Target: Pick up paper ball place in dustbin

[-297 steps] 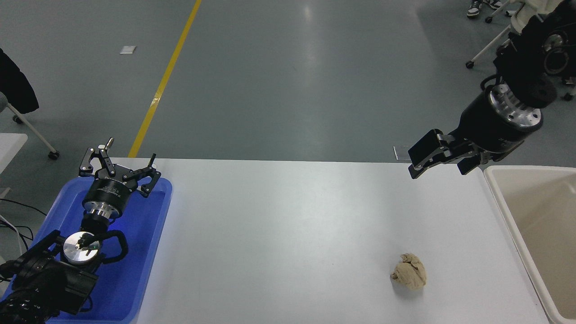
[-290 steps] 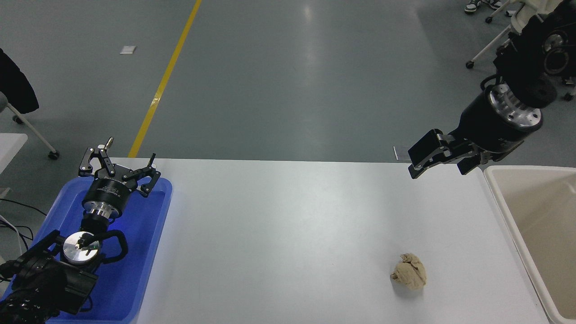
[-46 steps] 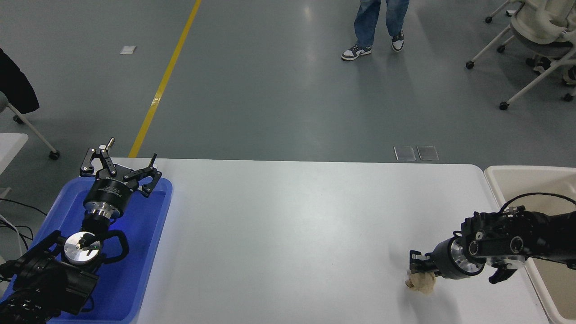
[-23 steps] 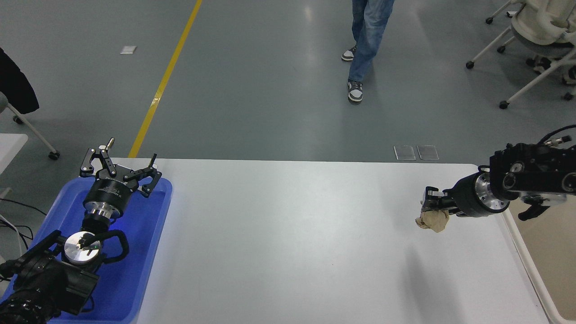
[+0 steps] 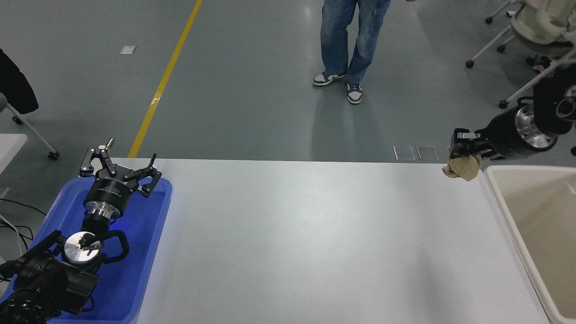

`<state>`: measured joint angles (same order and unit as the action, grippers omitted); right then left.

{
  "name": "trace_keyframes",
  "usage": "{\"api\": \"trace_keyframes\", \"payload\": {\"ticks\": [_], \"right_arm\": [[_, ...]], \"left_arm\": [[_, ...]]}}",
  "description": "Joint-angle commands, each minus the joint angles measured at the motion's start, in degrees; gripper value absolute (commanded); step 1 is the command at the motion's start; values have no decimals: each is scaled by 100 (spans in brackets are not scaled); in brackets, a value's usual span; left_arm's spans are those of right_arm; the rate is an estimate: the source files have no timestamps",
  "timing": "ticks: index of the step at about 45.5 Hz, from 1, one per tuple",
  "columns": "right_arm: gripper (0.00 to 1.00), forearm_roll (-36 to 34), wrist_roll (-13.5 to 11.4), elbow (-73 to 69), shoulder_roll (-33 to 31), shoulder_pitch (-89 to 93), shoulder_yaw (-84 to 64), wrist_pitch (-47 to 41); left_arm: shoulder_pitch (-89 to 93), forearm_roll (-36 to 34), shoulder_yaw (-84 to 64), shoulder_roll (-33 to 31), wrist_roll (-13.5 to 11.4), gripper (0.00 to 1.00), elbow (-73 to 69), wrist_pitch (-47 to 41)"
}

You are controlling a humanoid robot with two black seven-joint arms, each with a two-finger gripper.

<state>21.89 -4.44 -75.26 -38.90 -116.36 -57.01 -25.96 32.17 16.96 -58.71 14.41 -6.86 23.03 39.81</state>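
The tan paper ball (image 5: 461, 168) hangs in the air from my right gripper (image 5: 460, 148), which is shut on it. Ball and gripper are high above the table's far right corner, just left of the dustbin's far left corner. The cream-beige dustbin (image 5: 496, 192) stands at the table's right end, cut off by the picture's right edge; its inside looks empty. My left gripper (image 5: 118, 164) is open and parked over the blue tray at the lower left.
A blue plastic tray (image 5: 137, 252) lies at the table's left end under my left arm. A person in jeans (image 5: 348, 40) stands on the floor beyond the table. Office chairs (image 5: 535, 27) stand at the far right.
My right gripper has lifted the paper ball off the table and carried it up and to the far right, toward the dustbin. The person has walked closer. The left arm has not moved.
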Motion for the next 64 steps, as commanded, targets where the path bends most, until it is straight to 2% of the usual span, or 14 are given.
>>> {"api": "trace_keyframes", "payload": {"ticks": [1, 9, 23, 30, 35, 51, 64], "right_arm": [[0, 9, -13, -23, -39, -299, -90, -137], [0, 70, -13, 222, -109, -167, -108, -49], [0, -18, -13, 1698, -961, 1211, 339, -14], [0, -18, -13, 2761, -1357, 2581, 1375, 3], [0, -18, -13, 3473, -1419, 3671, 2333, 284], [0, -18, -5, 4643, -927, 6599, 5208, 1989], [0, -18, 4, 5627, -22, 7426, 5605, 2754]], "left_arm": [[0, 0, 0, 0, 0, 100, 0, 0], [0, 0, 0, 0, 0, 100, 0, 0], [0, 0, 0, 0, 0, 100, 0, 0], [0, 0, 0, 0, 0, 100, 0, 0], [0, 0, 0, 0, 0, 100, 0, 0], [0, 0, 0, 0, -9, 100, 0, 0], [0, 0, 0, 0, 0, 100, 0, 0]]}}
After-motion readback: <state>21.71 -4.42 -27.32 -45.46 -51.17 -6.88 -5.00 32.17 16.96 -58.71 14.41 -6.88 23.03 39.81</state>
